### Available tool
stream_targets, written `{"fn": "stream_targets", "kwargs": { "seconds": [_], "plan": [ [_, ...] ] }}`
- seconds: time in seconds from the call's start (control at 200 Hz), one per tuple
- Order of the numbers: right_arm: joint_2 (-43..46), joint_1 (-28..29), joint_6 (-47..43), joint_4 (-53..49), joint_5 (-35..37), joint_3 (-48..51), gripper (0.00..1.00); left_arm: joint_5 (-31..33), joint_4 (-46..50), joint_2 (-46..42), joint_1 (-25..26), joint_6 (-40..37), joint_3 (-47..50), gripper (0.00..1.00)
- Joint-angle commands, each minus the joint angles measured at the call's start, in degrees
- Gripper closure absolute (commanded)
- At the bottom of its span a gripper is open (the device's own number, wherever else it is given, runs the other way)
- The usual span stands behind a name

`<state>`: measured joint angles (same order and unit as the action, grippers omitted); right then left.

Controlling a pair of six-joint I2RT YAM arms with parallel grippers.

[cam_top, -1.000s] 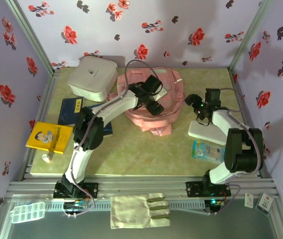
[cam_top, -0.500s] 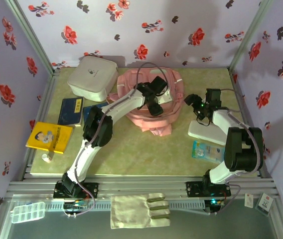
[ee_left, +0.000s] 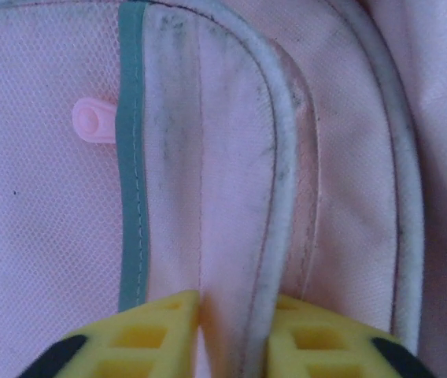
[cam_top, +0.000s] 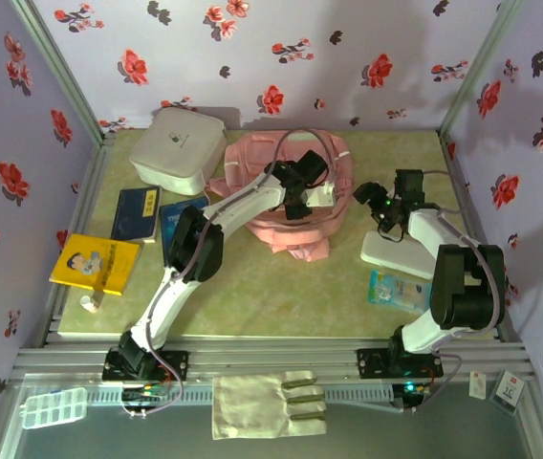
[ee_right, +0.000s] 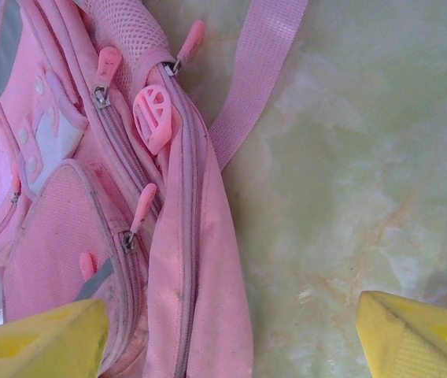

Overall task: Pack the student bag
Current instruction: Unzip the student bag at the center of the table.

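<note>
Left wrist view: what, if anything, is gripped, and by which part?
The left gripper pinches the backpack by a raised fold of fabric on its front pocket.

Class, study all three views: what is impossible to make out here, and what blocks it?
Top view: the left arm covers the middle of the student bag.
Top view: print on the yellow book is too small to read.
Top view: the right arm hides part of the flat white item.
Left wrist: the bottom edge cuts off the left gripper, closed on a bag fold.
Both wrist views: the bag's own fabric hides its inside.
</note>
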<state>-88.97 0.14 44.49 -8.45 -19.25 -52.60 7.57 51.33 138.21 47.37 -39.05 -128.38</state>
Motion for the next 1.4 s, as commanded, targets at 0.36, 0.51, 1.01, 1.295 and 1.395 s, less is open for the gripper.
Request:
{"fn": "stream_targets", "kwargs": {
  "seconds": [0.36,0.51,1.01,1.295,1.395],
  "plan": [
    [1.7,-0.14,-14.45,-7.37,3.42,-11.78,0.18,1.91,-27.51,-23.97,-1.64,5.28,23.8,0.99],
    [0.33,-0.14,-14.7,-3.44,-2.53,-11.85,0.18,-2.69,-35.84,-31.52,-3.94,12.46,31.88,1.0],
    [-10.06,-0.14,-19.0,10.84,-20.95,-11.37,0.45,-13.87,-44.3,-43.91,-12.31,24.31,46.51,1.0],
    [-9.8,-0.14,-37.44,6.48,-18.07,-10.37,0.52,-16.4,-42.46,-46.71,-15.21,24.68,48.05,1.0],
    [-10.5,-0.05,-40.11,5.38,-19.38,-10.84,0.52,-16.71,-42.19,-46.66,-15.38,24.54,47.87,1.0]
  ]
}}
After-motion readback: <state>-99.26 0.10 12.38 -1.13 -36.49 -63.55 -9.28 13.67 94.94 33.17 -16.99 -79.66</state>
